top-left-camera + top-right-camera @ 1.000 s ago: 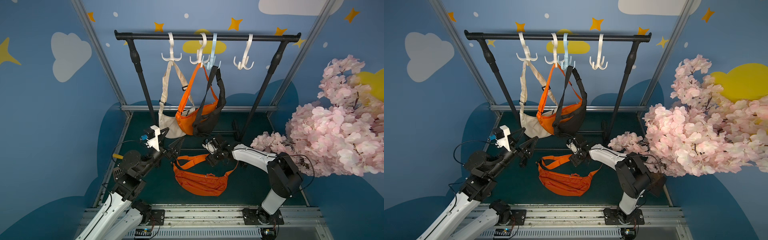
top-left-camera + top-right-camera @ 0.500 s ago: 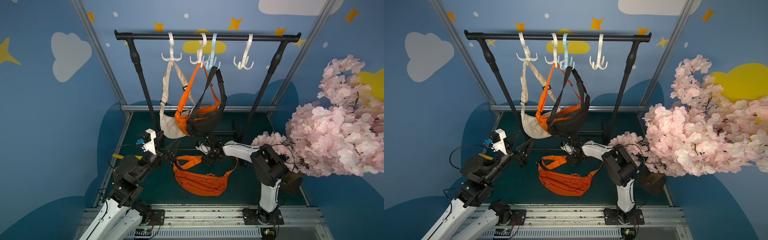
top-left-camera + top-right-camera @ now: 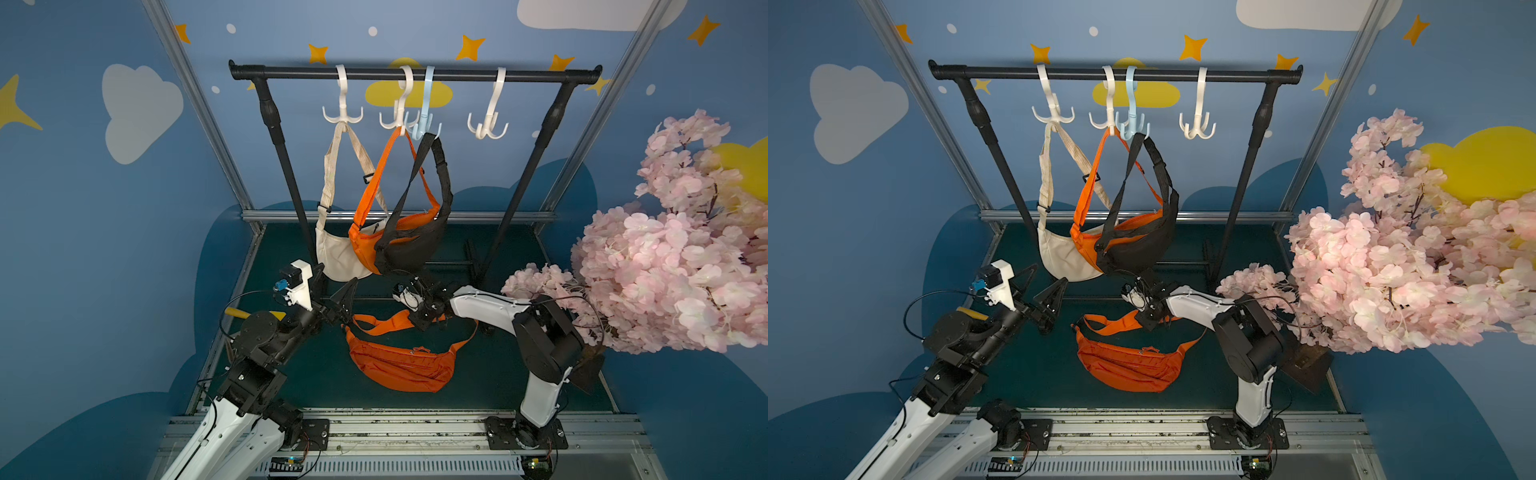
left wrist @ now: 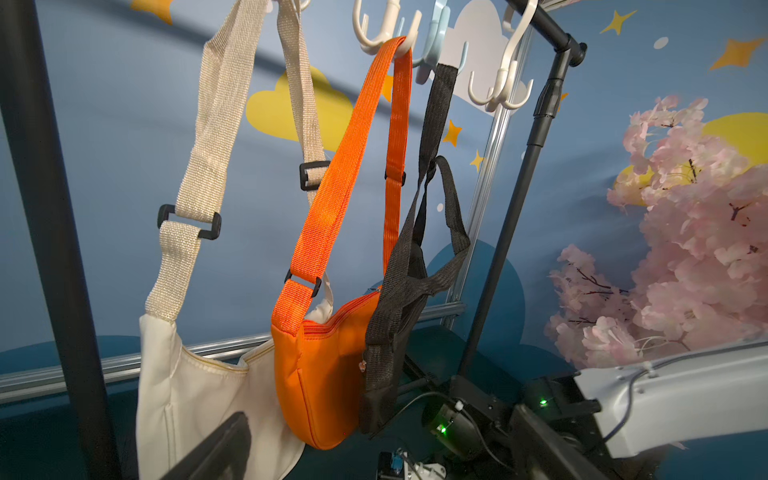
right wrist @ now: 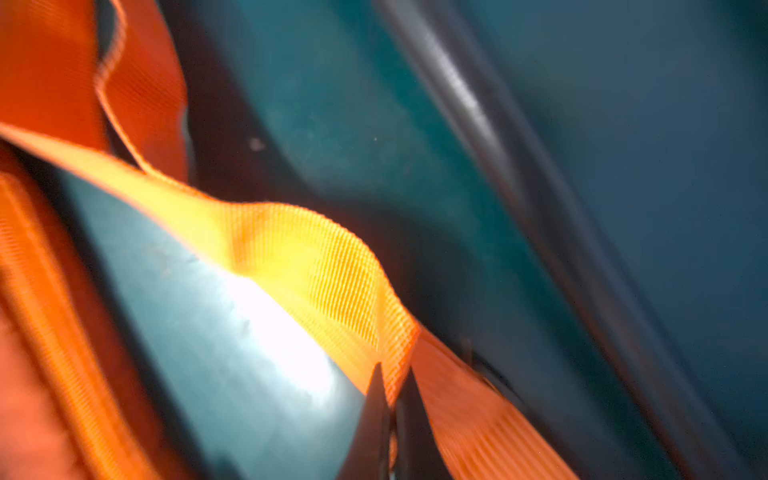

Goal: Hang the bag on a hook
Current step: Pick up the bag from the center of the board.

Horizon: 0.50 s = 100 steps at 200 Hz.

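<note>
Right hand [image 5: 390,392] is clenched tight on the orange strap [image 5: 316,274] of the orange bag [image 3: 399,368] — the strap is pinched between its two dark fingers. The bag's body lies flat on the green table [image 3: 478,374], in front of the black rack [image 3: 415,75]. Left hand [image 3: 334,286] is wide open and loose, up beside the white bag [image 3: 336,257] that hangs on the rack. One white hook [image 3: 487,124] hangs by itself — to the right of the others.

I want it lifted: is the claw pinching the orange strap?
Shut on it. The right gripper squeezes the strap between its jaws; the bag lies on the floor.
</note>
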{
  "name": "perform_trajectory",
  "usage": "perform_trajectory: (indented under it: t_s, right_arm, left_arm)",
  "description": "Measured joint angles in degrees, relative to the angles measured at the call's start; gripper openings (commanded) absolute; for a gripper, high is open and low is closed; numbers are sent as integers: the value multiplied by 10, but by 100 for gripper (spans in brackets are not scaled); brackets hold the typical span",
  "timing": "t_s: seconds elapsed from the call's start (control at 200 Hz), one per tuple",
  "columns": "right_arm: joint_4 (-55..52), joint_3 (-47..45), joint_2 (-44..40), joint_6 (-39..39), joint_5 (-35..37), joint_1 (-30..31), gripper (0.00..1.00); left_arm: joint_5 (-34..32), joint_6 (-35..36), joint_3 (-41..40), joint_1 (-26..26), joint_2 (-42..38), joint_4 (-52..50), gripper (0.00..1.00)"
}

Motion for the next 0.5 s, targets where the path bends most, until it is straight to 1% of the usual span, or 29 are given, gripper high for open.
perform_trajectory:
  t_s: [0.13, 0.245, 0.38, 0.501]
  right_arm:
    - [5, -2, -89, 2, 24, 9, 0]
    - [8, 10, -153, 2, 41, 16, 0]
    - [12, 30, -188, 0, 47, 21, 0]
    - [9, 51, -200, -2, 48, 27, 0]
  left_arm:
    - [7, -5, -18, 2, 1, -10, 93]
    - [42, -8, -38, 2, 5, -23, 91]
    - [83, -8, -58, -2, 32, -28, 89]
    - [96, -5, -78, -19, 66, -25, 89]
